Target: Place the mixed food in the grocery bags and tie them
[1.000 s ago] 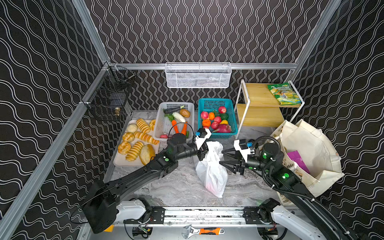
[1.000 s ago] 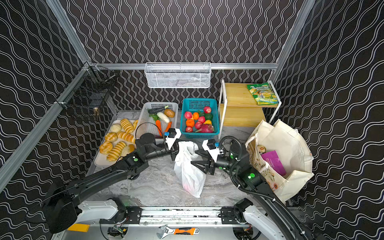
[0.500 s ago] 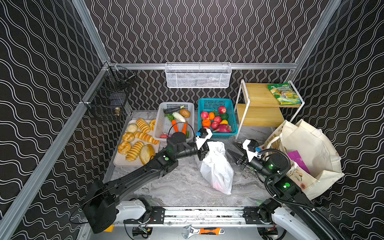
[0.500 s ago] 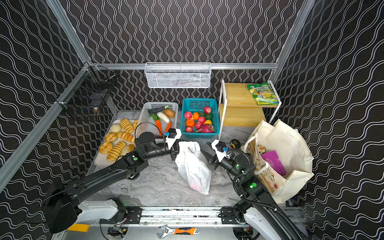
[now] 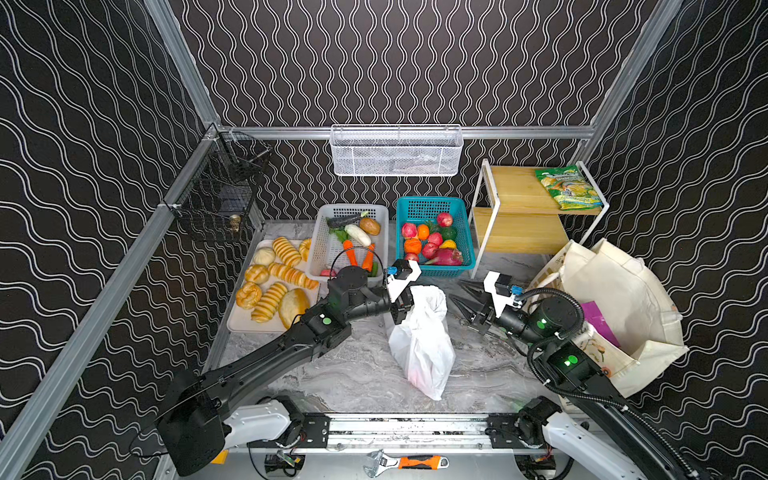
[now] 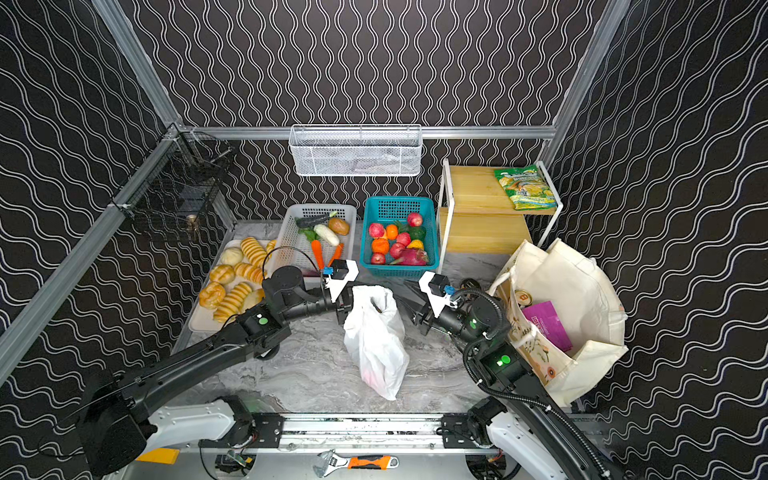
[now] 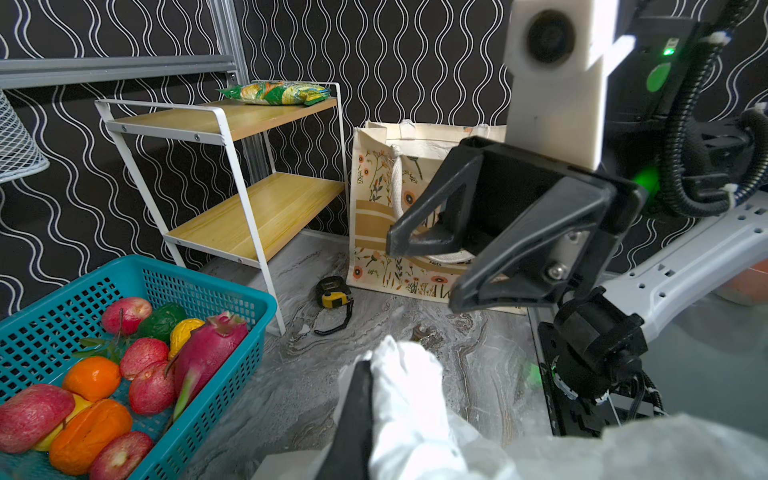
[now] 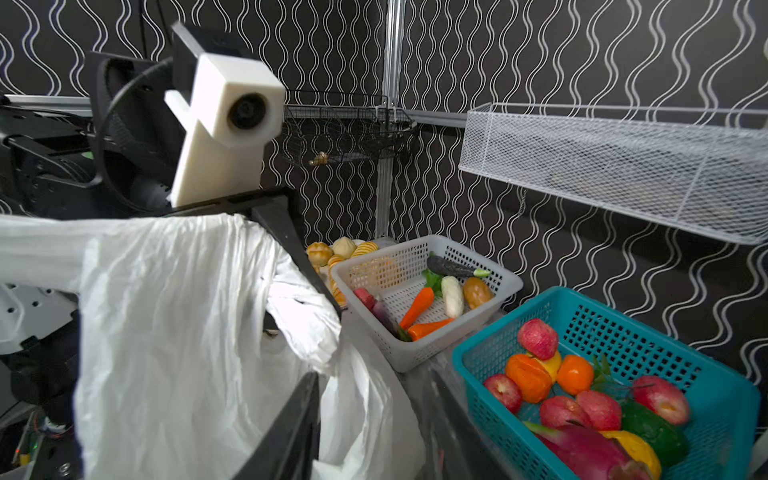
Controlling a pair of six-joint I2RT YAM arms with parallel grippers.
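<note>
While your left gripper point(image 5: 408, 306) clamps the top of the white plastic bag point(image 5: 424, 353), which hangs above the table point(image 5: 332, 374), your right gripper point(image 5: 460, 292) hovers beside it, jaws apart and empty. Close short of the loose handle and you grab air.

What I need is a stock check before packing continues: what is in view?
plastic carrier bag: one, white, above table centre
canvas tote: one, cream, table's right side
purple packet: one, purple, inside the tote
teal basket: one, teal, back centre, holding toy fruit
white basket: one, white, beside it, holding toy vegetables
tray: one, beige, left, bearing golden bread rolls
shelf rack: one, white and wood, back right
snack packet: one, green-yellow, top shelf
mesh basket: one, white, back wall
wire basket: one, black, left wall
tape measure: one, yellow-black, by the tote
wrench: one, orange-handled, front rail
left gripper: one, black, shut on the plastic carrier bag's top
right gripper: one, black, open, right of the bag
</note>
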